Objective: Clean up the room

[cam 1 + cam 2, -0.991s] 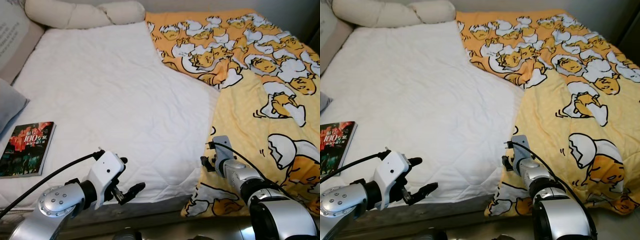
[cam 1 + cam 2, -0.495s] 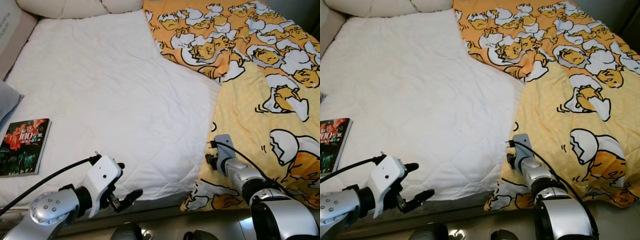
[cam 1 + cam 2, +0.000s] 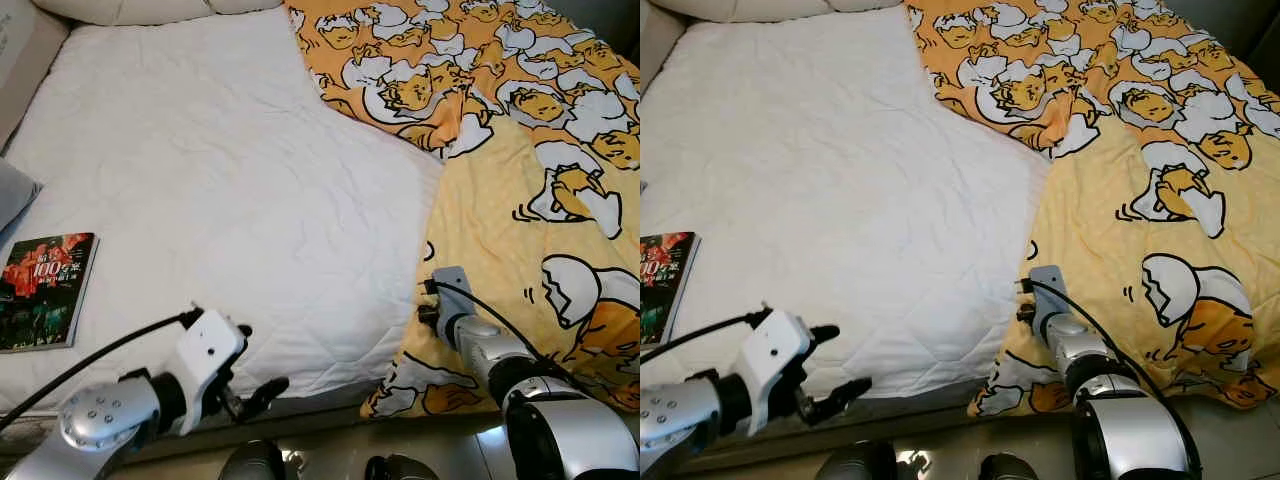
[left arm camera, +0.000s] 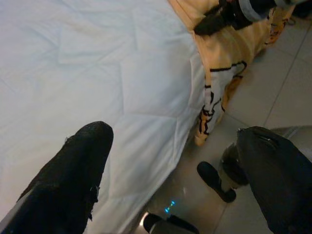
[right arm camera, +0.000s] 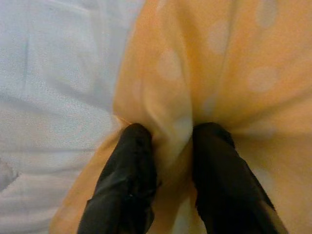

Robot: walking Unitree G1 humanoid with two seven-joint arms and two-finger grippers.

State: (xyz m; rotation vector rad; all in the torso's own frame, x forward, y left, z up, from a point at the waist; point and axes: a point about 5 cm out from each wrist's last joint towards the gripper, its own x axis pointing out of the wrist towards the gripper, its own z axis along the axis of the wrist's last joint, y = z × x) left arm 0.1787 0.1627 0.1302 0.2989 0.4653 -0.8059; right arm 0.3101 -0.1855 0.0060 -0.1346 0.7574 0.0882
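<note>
A yellow and orange blanket [image 3: 530, 150] printed with cartoon eggs covers the right half of the bed, and its edge hangs over the front. My right gripper [image 3: 426, 314] is shut on that edge where it meets the white mattress pad [image 3: 220, 180]. In the right wrist view the fabric is pinched between the two black fingers [image 5: 127, 175]. My left gripper [image 3: 262, 358] hovers open and holds nothing at the bed's front edge, left of the blanket. A book [image 3: 45, 290] with a dark red cover lies flat at the bed's left side.
A grey pillow [image 3: 10, 190] pokes in at the left edge and cream pillows [image 3: 130, 8] lie at the head. Pale tiled floor [image 4: 273, 92] runs along the bed's front, where my own feet [image 4: 217, 180] stand.
The camera has tilted down and the pillows have slid up partly out of frame. My left gripper has sunk slightly toward the bed's front edge. The right gripper has closed on the blanket edge.
</note>
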